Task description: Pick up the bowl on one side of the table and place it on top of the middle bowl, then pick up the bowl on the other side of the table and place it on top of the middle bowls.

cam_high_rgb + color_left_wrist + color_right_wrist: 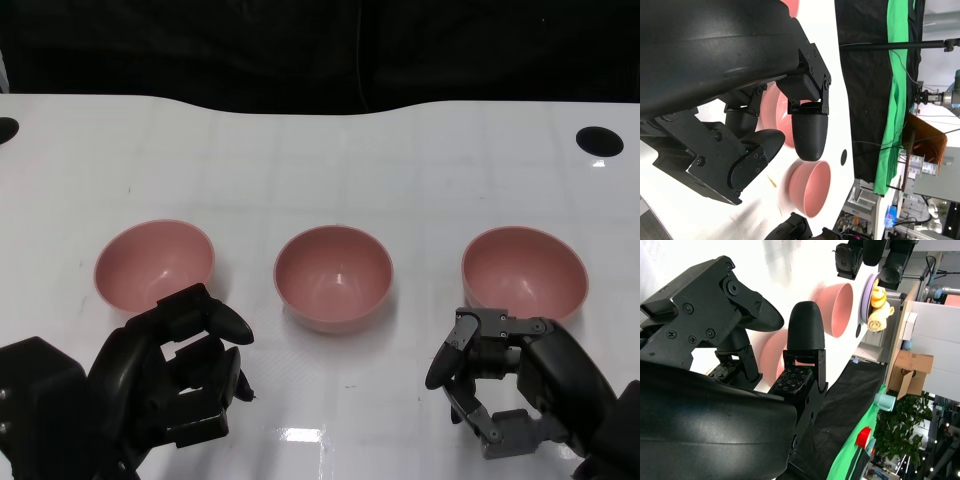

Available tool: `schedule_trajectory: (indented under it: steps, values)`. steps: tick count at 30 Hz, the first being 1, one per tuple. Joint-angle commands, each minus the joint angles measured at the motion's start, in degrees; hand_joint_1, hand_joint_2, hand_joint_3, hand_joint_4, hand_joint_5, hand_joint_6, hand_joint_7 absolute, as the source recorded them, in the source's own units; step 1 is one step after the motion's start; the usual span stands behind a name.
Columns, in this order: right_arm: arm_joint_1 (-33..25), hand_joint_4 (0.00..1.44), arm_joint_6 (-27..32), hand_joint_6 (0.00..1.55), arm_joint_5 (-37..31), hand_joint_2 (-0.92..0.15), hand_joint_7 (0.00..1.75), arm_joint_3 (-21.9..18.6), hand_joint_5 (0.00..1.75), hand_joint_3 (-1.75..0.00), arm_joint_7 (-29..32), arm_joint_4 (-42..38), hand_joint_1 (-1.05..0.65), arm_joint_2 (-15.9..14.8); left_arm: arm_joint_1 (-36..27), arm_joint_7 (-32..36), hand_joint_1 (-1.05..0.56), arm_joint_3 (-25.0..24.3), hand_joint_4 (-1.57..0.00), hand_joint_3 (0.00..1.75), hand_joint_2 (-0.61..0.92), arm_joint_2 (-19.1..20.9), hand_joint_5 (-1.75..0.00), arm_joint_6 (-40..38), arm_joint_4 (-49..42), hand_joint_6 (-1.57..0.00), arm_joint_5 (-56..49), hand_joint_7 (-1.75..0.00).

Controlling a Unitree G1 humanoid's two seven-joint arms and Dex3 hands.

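i see my left hand (185, 375) and right hand (500, 385) each just short of its side bowl, left bowl (155, 265) and right bowl (524, 272), fingers nearly closed and seemingly empty.

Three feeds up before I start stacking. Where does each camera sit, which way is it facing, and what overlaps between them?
Head view: sits high on the robot, looks down at the white table with the left bowl, middle bowl and right bowl; shows left hand and right hand.
Left wrist view: behind the left hand, turned sideways, looking across the table.
Right wrist view: behind the right hand, also turned.
Shared: both wrist views show pink bowls and the opposite hand.
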State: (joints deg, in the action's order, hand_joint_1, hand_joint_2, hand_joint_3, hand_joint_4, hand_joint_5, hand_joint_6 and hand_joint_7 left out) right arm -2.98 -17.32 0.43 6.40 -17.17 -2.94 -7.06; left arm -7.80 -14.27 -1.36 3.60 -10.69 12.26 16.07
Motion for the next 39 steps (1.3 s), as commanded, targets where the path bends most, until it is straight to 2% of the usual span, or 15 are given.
schedule_trajectory:
  steps: [1,15,20,21,23,24,27,28,30,32,37,39]
  values:
    - [-0.36,0.84,0.59,0.84,0.05,-0.41,1.19,-0.4,1.52,-1.21,0.37,0.66,-0.1,-0.5,-0.2,0.26,-0.08,-0.7,-0.7,1.28,0.43,0.62,-1.69,0.16,0.17,-0.75,-0.2,-1.41]
    - [-0.34,0.81,0.91,0.8,1.02,-0.42,1.16,-0.69,1.49,-1.21,0.68,0.63,-0.08,0.22,0.08,-0.85,-0.09,-1.06,-0.71,1.27,0.45,0.71,-1.71,1.43,-1.11,-0.74,0.18,-1.42]
    - [0.29,0.66,-1.39,0.7,-1.59,-0.41,0.92,-1.29,1.33,-1.17,3.44,0.45,-0.07,-0.19,-0.04,-1.35,-0.08,-1.22,-0.73,1.28,0.45,0.79,-1.71,2.0,-1.22,-0.75,0.46,-1.41]
    - [0.72,0.61,-1.98,0.67,-2.7,-0.4,0.8,-1.52,1.27,-1.11,4.15,0.22,-0.1,-0.71,-0.05,-1.38,-0.09,-1.26,-0.73,1.28,0.45,0.81,-1.71,2.07,-1.19,-0.75,0.43,-1.41]
    - [1.58,0.57,-3.18,0.66,-5.31,-0.41,0.68,-2.04,1.19,-1.01,5.98,-0.34,-0.14,-1.72,-0.05,-1.4,-0.09,-1.36,-0.73,1.28,0.45,0.79,-1.7,1.91,-1.07,-0.75,0.56,-1.4]
    - [1.97,0.54,-3.8,0.63,-6.59,-0.45,0.57,-2.3,1.09,-0.88,6.9,-0.67,-0.18,-2.14,-0.06,-1.37,-0.08,-1.37,-0.73,1.27,0.45,0.76,-1.7,1.78,-0.97,-0.75,0.63,-1.4]
    - [2.97,0.49,-5.04,0.61,-10.09,-0.61,0.37,-2.79,0.95,-0.54,8.88,-1.58,-0.23,-3.52,-0.08,-1.33,-0.08,-1.35,-0.73,1.26,0.46,0.78,-1.69,1.7,-0.92,-0.75,0.56,-1.4]
    - [3.2,0.43,-5.19,0.58,-11.37,-0.71,0.27,-2.88,0.86,-0.32,9.66,-1.76,-0.29,-3.91,-0.07,-1.29,-0.08,-1.36,-0.73,1.26,0.45,0.79,-1.69,1.61,-0.91,-0.75,0.55,-1.4]
    - [3.24,0.35,-4.3,0.53,-13.02,-0.81,0.15,-2.98,0.76,-0.11,10.97,-1.33,-0.34,-4.1,-0.12,-1.22,-0.08,-1.37,-0.73,1.27,0.44,0.85,-1.69,1.74,-0.88,-0.76,0.37,-1.4]
    - [3.21,0.27,-3.54,0.48,-15.85,-0.83,0.1,-2.95,0.71,-0.06,13.05,-0.76,-0.37,-4.34,-0.16,-1.35,-0.08,-1.37,-0.73,1.29,0.43,0.8,-1.7,2.11,-0.94,-0.76,0.37,-1.4]
    - [4.28,0.15,-4.19,0.39,-29.03,-0.84,0.03,-2.18,0.66,-0.02,21.34,-1.41,-0.5,-7.24,-0.44,-1.14,-0.08,-1.24,-0.73,1.31,0.42,0.77,-1.7,2.12,-0.6,-0.76,0.19,-1.4]
    - [4.68,0.08,-1.8,0.36,-33.04,-0.84,0.01,-1.72,0.63,-0.01,22.98,-1.1,-0.54,-7.94,-0.37,-1.19,-0.09,-1.23,-0.73,1.31,0.42,0.84,-1.7,2.15,-0.67,-0.76,0.15,-1.4]
